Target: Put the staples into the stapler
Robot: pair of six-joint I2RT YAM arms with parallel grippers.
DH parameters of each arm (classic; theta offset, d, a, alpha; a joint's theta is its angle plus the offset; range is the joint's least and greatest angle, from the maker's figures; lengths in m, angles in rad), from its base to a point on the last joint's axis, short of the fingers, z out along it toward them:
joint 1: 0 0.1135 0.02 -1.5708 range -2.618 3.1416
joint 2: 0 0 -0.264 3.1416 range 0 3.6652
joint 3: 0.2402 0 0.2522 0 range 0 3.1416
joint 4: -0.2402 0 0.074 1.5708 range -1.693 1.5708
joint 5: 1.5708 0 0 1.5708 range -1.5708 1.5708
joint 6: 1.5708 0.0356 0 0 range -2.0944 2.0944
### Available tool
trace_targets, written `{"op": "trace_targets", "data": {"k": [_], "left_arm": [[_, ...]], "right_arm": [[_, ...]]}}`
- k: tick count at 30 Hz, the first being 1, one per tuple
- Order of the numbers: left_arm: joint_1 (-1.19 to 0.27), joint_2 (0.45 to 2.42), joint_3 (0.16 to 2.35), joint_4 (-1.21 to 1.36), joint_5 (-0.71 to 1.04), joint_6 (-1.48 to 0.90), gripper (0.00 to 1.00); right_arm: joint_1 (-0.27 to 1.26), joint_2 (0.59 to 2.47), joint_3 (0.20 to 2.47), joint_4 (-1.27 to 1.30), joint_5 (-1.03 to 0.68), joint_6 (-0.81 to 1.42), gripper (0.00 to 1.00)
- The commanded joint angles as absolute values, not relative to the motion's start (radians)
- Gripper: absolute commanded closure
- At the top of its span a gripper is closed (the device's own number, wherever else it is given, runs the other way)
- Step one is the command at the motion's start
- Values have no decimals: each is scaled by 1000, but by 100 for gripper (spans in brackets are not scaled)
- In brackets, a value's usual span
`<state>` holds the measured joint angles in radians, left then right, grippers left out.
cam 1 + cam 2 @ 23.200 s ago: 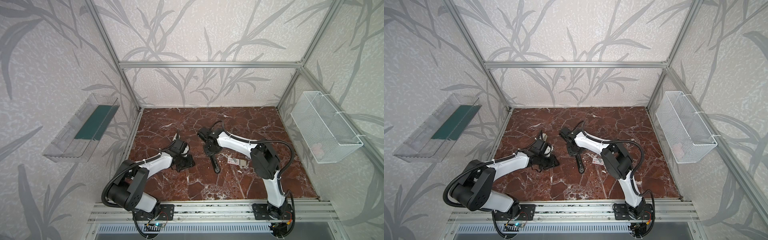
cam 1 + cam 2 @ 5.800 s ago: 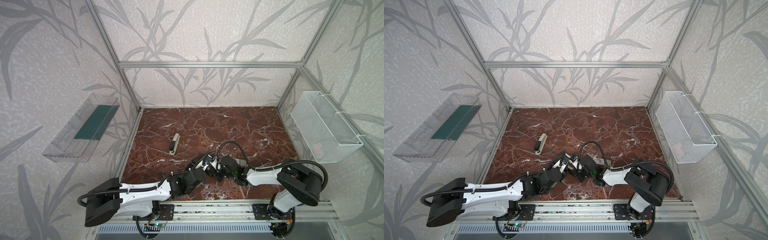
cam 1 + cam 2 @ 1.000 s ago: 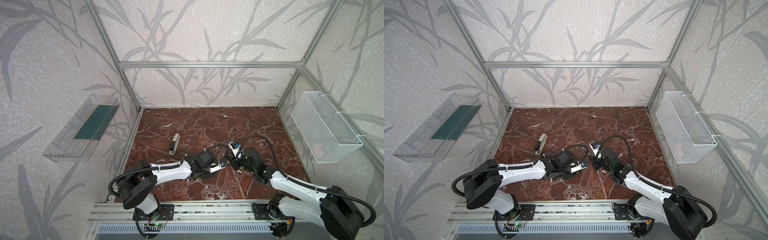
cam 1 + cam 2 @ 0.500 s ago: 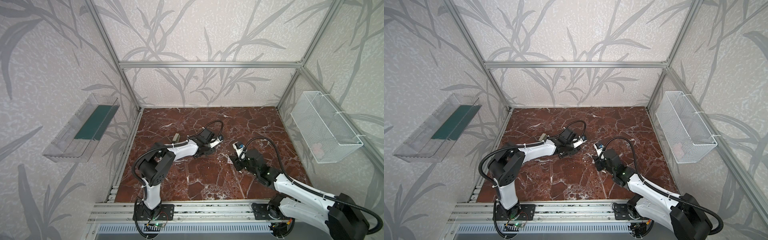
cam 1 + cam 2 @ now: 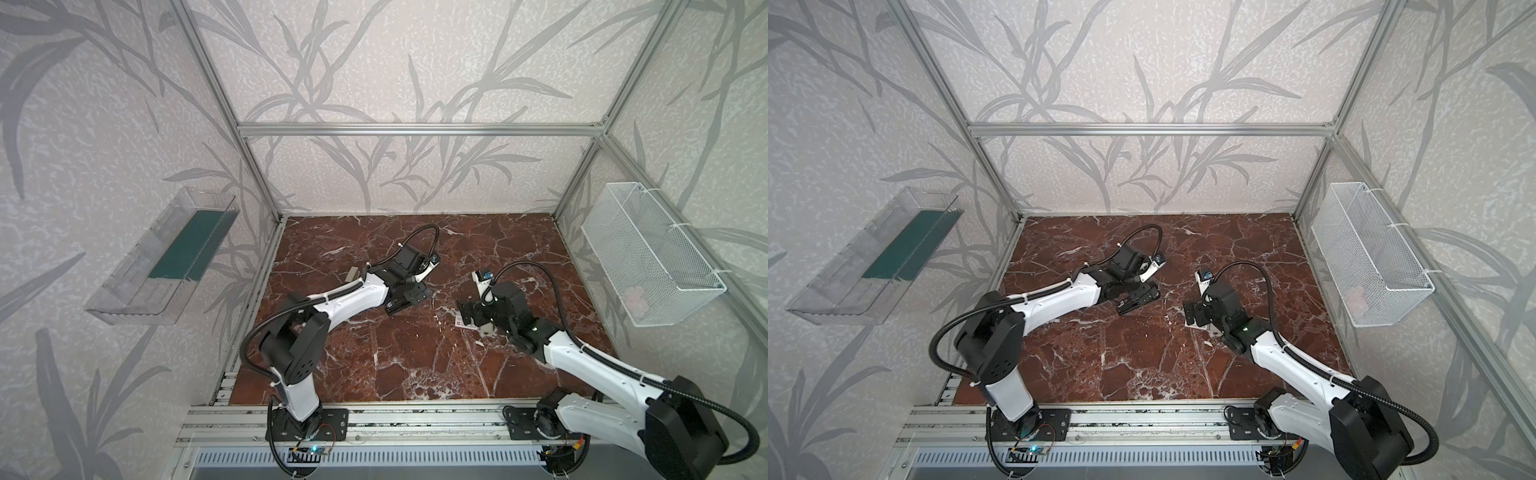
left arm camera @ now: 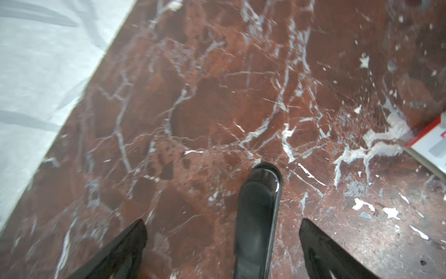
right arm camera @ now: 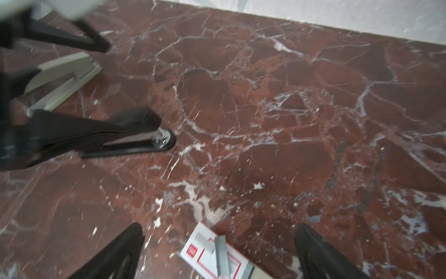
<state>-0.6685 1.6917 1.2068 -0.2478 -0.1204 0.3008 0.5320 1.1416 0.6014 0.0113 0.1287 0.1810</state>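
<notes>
Both claws spread wide, nothing held.
Your left claw (image 6: pixel 223 224) straddles the black stapler (image 6: pixel 257 212), which lies on the table (image 6: pixel 217 96) with both fingers clear of it. To the right, the staples (image 7: pixel 221 256) rest on their white box (image 7: pixel 205 261), below your right claw (image 7: pixel 218 227) and apart from it.

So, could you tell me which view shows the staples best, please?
The right wrist view: the staples lie in plain sight on their box. The left wrist view shows only a box corner; in both top views the right gripper covers them.
</notes>
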Motion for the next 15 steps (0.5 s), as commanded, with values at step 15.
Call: {"op": "trace_targets", "data": {"k": [15], "left_arm": [[-129, 1204, 694, 43, -387, -144, 1]], "right_arm": [[349, 1296, 660, 24, 826, 62, 1]]}}
